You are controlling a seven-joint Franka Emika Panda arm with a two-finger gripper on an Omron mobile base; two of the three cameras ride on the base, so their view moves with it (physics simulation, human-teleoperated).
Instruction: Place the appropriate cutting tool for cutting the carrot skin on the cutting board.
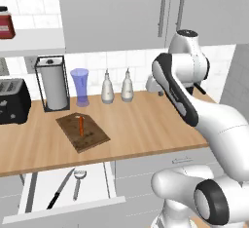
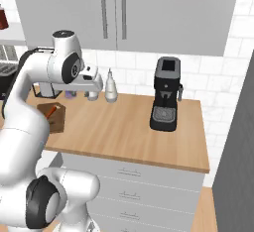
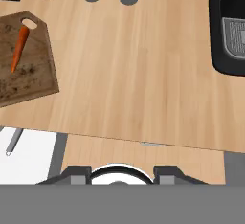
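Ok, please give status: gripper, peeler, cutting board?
Gripper open, empty, high above the counter. Peeler lies in open drawer beside knife. Carrot lies on cutting board. Nothing blocks the drawer.

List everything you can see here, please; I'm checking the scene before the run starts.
Peeler: one, grey, in the open drawer, right of the knife.
Knife: one, black handle, same drawer.
Drawer: one, white, open below the counter.
Carrot: one, orange, on the board.
Board: one, dark brown, on the counter.
Counter: one, light wood.
Bottles: two, grey, at the wall.
Cup: one, purple, left of the bottles.
Paper towel: one, white, in a black stand.
Toaster: one, black.
Coffee machine: one, black.
Jar: one, red, on a shelf.
Hand: one, above the counter edge, fingers apart.
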